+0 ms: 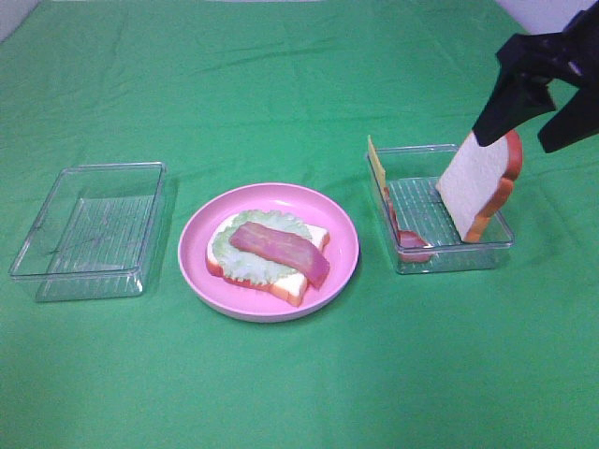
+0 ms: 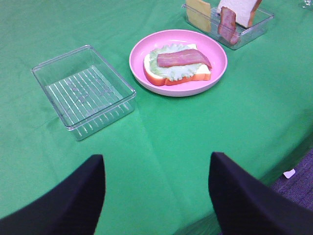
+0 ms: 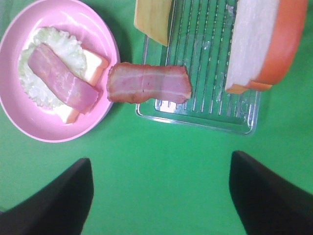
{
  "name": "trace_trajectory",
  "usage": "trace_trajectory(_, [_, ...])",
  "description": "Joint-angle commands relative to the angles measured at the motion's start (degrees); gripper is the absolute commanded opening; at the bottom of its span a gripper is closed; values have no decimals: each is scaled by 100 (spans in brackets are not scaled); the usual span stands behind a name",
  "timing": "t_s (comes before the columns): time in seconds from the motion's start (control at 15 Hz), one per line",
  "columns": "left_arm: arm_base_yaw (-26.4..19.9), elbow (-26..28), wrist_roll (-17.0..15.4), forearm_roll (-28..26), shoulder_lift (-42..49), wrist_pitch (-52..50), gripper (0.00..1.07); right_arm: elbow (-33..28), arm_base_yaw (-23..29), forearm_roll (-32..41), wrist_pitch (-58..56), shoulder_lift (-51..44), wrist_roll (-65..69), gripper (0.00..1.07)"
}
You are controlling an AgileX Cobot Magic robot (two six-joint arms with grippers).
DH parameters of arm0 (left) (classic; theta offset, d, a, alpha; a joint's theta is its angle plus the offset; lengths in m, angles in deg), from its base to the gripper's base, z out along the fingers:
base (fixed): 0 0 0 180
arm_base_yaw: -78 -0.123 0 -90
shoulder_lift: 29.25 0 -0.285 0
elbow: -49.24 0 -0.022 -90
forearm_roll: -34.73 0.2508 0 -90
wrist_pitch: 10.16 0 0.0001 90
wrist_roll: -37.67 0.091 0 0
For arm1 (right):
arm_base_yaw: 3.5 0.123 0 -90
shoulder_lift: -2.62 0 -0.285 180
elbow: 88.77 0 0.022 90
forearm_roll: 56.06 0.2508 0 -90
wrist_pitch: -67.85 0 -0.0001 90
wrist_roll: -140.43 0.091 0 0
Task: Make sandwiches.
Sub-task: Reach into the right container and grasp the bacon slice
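A partly built sandwich (image 1: pixel 271 254) lies on the round pink plate (image 1: pixel 342 224): a white bread slice, pale lettuce (image 3: pixel 36 83) and a bacon strip (image 1: pixel 279 247) on top. The clear tray (image 1: pixel 449 257) to its right holds a cheese square (image 1: pixel 376 161), a bacon strip (image 3: pixel 149 83) leaning on its left wall, and a bread slice (image 1: pixel 473 187) standing on edge. My right gripper (image 1: pixel 518 142) hangs open just above that slice, one finger near its top edge; in the right wrist view the gripper (image 3: pixel 160 159) has nothing between its fingers. My left gripper (image 2: pixel 156 156) is open and empty, well back from the plate.
A clear plastic tray (image 1: pixel 89 234) with nothing in it stands left of the plate. Green cloth (image 1: pixel 299 393) covers the table. The table's edge and some floor (image 2: pixel 293 181) show in the left wrist view.
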Motion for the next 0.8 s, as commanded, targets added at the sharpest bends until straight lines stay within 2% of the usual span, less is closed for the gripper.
trace_trajectory(0.07, [6, -34, 0, -29, 126, -40, 60, 453, 751, -968, -132, 453, 1003, 71])
trace_trajectory(0.2, [6, -34, 0, -29, 126, -40, 60, 802, 1163, -1381, -350, 785, 1599, 68])
trace_trajectory(0.27, [6, -34, 0, -29, 126, -40, 60, 1140, 1495, -1621, -481, 1123, 2045, 63])
trace_trajectory(0.4, [6, -34, 0, -29, 126, -40, 60, 1450, 1776, -1696, -458, 1513, 2097, 61])
trace_trajectory(0.8, [6, -34, 0, -29, 126, -40, 60, 2114, 1868, -1782, -458, 2498, 2395, 61])
